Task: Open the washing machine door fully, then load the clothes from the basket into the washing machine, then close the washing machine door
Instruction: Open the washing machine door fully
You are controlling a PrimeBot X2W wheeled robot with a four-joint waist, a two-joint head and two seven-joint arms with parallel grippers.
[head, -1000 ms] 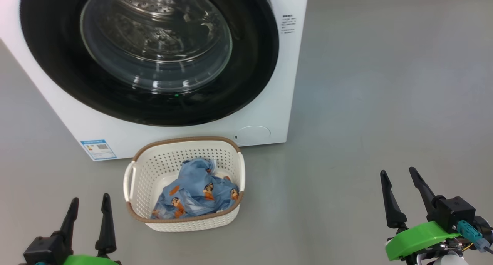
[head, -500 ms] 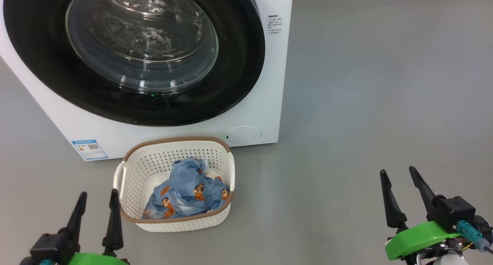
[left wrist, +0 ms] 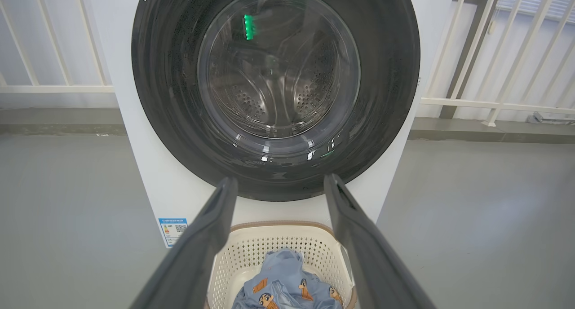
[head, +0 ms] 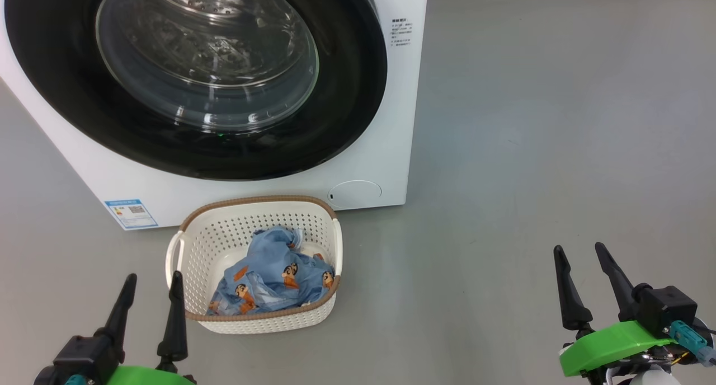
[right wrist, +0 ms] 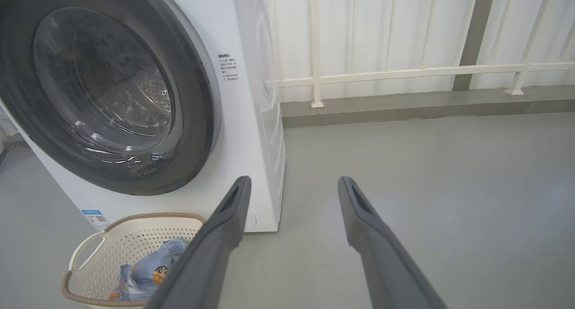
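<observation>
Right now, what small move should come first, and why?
Probably lift the right claw toward the right edge of the washing machine door. The door sits shut against the washing machine, the clothes lie in the basket, and both it and the left claw are open and empty, so opening comes first.

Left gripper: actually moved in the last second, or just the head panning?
Yes. Against the basket, the left gripper has moved forward and right: its inner fingertip now sits beside the basket's left side in the head view.
</observation>
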